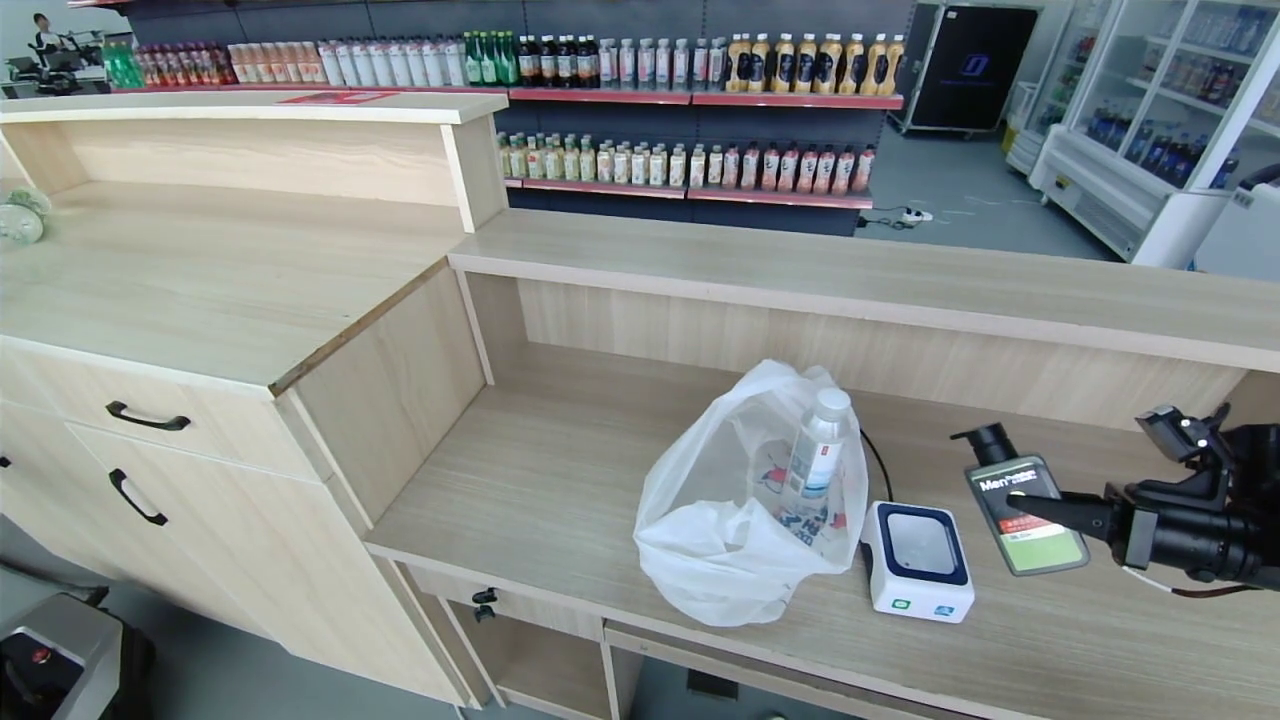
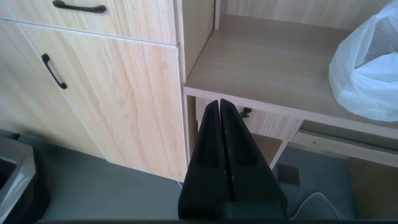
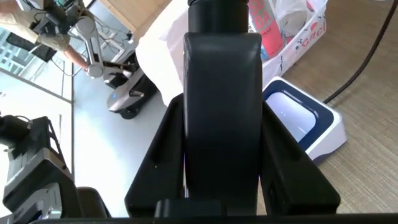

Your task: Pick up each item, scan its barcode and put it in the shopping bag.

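Note:
My right gripper [image 1: 1040, 513] is shut on a dark flat bottle [image 1: 1020, 505] with a black cap and a green label, held well above the counter to the right of the scanner. In the right wrist view the dark bottle [image 3: 222, 99] stands between the fingers [image 3: 163, 155]. The white scanner [image 1: 917, 560] with a dark window sits on the counter; the scanner [image 3: 305, 121] lies left of the bottle. A white plastic shopping bag [image 1: 740, 510] stands left of it, holding a clear water bottle [image 1: 818, 440] and other packs. My left gripper [image 2: 219, 124] hangs shut beside the cabinet, high above the counter top.
A black cable [image 1: 880, 465] runs behind the scanner. A raised counter [image 1: 220, 270] with drawers stands to the left, and a ledge [image 1: 860, 270] borders the back. Drink shelves [image 1: 690, 100] and fridges [image 1: 1150, 130] fill the room behind. Bare counter lies left of the bag.

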Controlling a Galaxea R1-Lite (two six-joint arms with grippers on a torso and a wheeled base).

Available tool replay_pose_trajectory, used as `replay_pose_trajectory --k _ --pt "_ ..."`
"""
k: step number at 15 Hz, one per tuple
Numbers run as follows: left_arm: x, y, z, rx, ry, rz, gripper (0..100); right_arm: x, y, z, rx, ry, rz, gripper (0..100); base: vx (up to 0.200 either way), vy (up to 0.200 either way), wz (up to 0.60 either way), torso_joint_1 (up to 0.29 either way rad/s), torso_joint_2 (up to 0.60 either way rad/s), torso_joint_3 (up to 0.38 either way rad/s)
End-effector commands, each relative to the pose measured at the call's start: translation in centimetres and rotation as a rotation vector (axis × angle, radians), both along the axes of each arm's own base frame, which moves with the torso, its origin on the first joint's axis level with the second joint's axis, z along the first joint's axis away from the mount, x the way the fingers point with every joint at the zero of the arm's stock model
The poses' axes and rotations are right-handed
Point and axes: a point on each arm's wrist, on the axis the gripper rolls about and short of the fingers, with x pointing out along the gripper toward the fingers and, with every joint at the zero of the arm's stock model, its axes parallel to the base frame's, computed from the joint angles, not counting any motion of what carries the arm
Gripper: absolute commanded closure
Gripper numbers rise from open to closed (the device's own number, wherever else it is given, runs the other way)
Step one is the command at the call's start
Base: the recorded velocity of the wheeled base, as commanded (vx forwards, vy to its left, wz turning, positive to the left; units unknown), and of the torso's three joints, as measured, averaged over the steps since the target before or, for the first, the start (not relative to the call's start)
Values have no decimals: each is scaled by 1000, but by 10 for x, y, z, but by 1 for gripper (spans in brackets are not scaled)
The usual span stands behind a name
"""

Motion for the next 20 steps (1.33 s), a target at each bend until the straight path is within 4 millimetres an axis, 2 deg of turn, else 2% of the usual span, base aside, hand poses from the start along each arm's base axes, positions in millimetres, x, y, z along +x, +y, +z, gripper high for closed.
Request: replay_pose_trajectory --k 1,6,10,20 --pt "0 0 0 0 0 1 100 0 0 -6 2 8 3 100 0 0 0 0 0 0" --pt "0 0 0 0 0 1 100 7 2 -10 -9 -1 17 100 0 0 0 0 0 0" --pt "0 0 0 0 0 1 100 14 11 -15 -25 4 37 100 0 0 0 0 0 0" --pt "0 0 0 0 0 1 100 20 10 -26 -41 12 34 100 0 0 0 0 0 0"
